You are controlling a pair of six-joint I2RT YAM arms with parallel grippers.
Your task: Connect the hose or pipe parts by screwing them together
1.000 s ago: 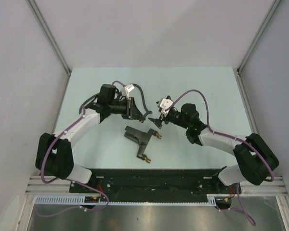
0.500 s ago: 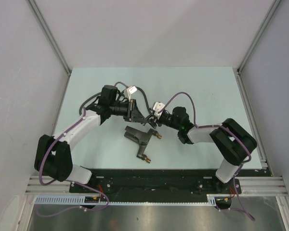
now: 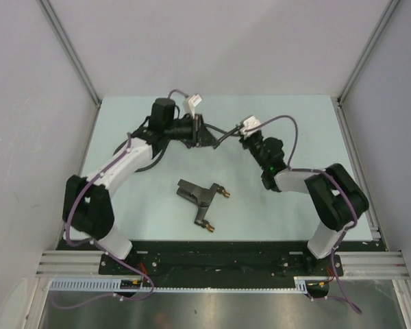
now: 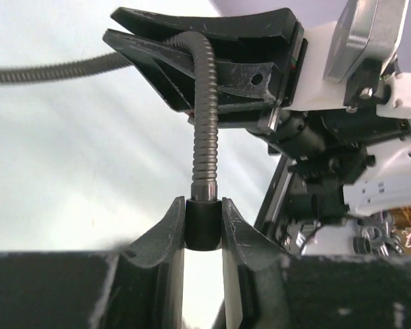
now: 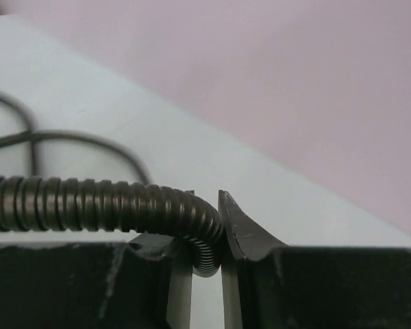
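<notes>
The dark-grey ribbed hose (image 4: 204, 137) is held up between both grippers, behind the middle of the table. My left gripper (image 4: 203, 207) is shut on the hose's smooth dark end collar (image 4: 203, 226). A short way along the hose my right gripper (image 5: 205, 205) is shut on its ribbed body (image 5: 89, 204), where the hose bends sharply. From above, the left gripper (image 3: 209, 137) and the right gripper (image 3: 241, 138) face each other closely, with the hose (image 3: 225, 136) spanning them. The forked fitting (image 3: 198, 195) lies flat on the table nearer the bases, apart from both grippers, and its brass tips (image 3: 225, 192) point right and down.
Beyond the right gripper the hose trails off to the left (image 4: 48, 70). Purple cables (image 3: 281, 123) arch over both wrists. Grey walls with metal posts (image 3: 72, 62) enclose the pale green table (image 3: 294, 199) on three sides.
The right gripper has closed on the hose. Both arms have swung toward the back of the table, carrying the hose up and away from the fitting, which has not moved.
</notes>
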